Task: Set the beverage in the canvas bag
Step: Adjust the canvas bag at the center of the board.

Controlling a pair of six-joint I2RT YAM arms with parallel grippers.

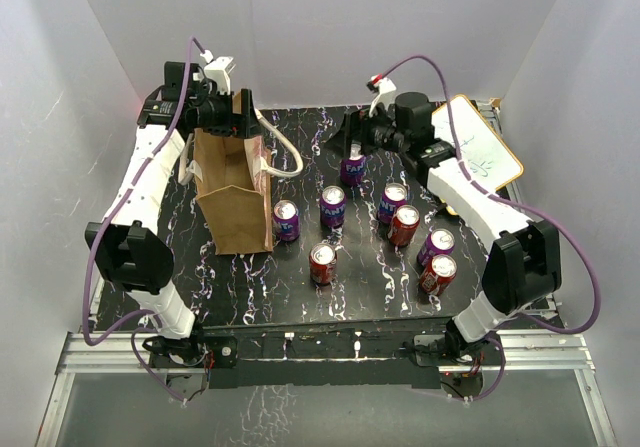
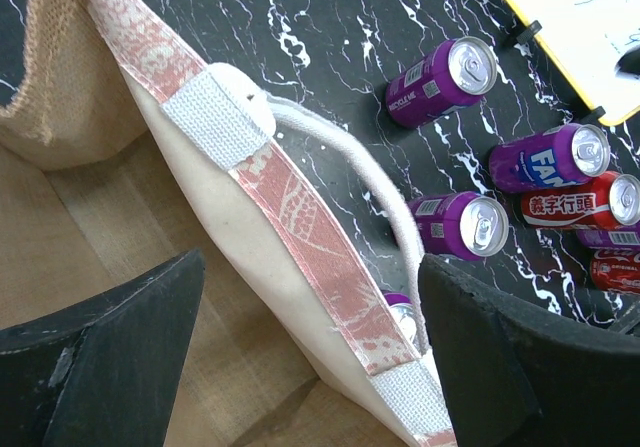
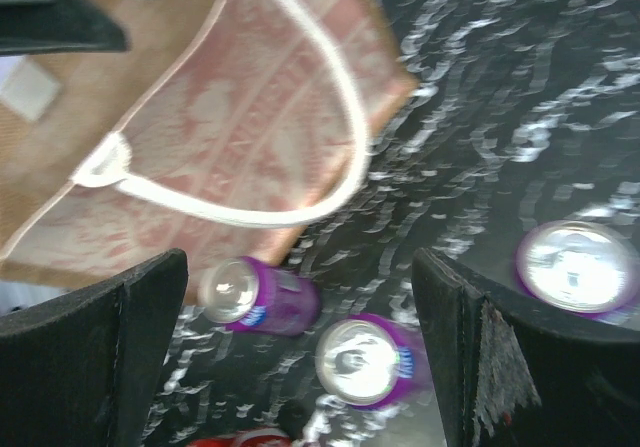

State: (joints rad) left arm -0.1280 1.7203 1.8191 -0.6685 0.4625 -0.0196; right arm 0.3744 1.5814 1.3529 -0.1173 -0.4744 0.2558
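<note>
The canvas bag stands upright at the left, brown with cream handles and reddish print. My left gripper is open at the bag's far top edge. In the left wrist view the pink-printed rim runs between the spread fingers of the gripper, which do not clamp it. Several purple and red cans stand on the black marble table. My right gripper hovers open above the farthest purple can. In the blurred right wrist view a purple can shows below, between the fingers of that gripper. It holds nothing.
Purple cans and red cans crowd the centre and right. A yellow-edged whiteboard lies at the far right. White walls close in the table on three sides.
</note>
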